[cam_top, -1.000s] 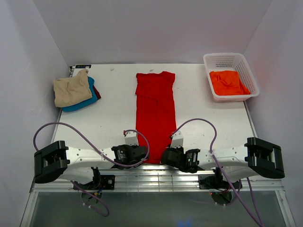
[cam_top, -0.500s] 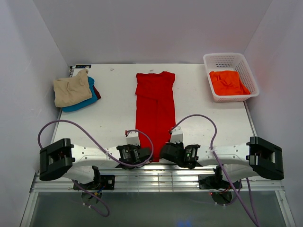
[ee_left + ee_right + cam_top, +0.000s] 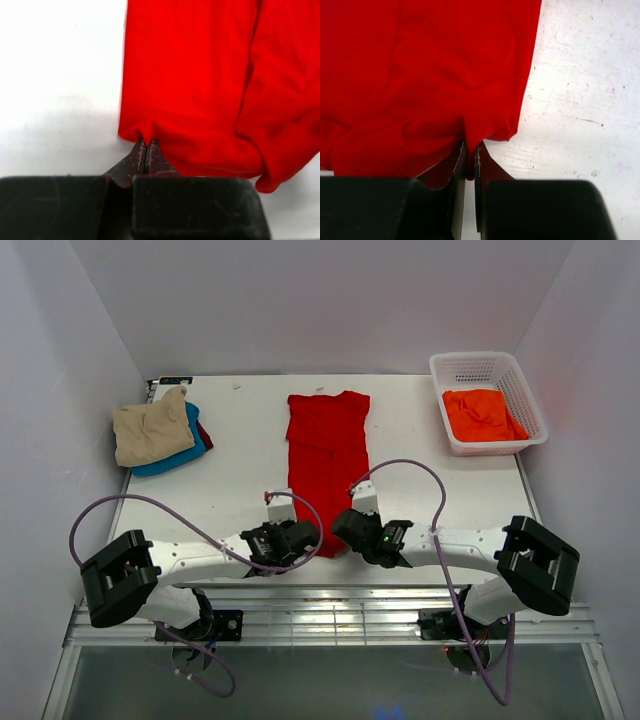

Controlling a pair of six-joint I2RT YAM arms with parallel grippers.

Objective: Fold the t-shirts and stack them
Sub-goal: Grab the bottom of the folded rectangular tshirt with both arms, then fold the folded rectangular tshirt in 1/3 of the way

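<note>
Compared with a second before, your left arm (image 3: 190, 558) and right arm (image 3: 460, 543) have swung in toward 12 o'clock. The near hem of the bright red t-shirt (image 3: 328, 460) has drawn back with them from the 6 o'clock edge of the counter (image 3: 240, 460). The shirt lies lengthwise down the counter's middle, collar toward 12 o'clock.

The left fingers (image 3: 131, 165), open a second ago, are now clenched on the hem's 7 o'clock corner, with a small peak of cloth pinched between them. The right fingers (image 3: 490, 167) are likewise closed on the 5 o'clock corner, where the cloth is puckered.

At 10 o'clock the tan t-shirt (image 3: 150, 432), teal blue t-shirt (image 3: 187, 453) and dark red t-shirt (image 3: 205, 432) remain stacked. At 2 o'clock the orange t-shirt (image 3: 482, 412) stays in the white basket (image 3: 480, 358).

From above, the wrist housings cover both pairs of fingertips and the gripped hem. Each wrist view cuts the red shirt off at its upper edge. Only a sliver of the dark red shirt shows, and the orange shirt is too bunched to tell how it is folded.
</note>
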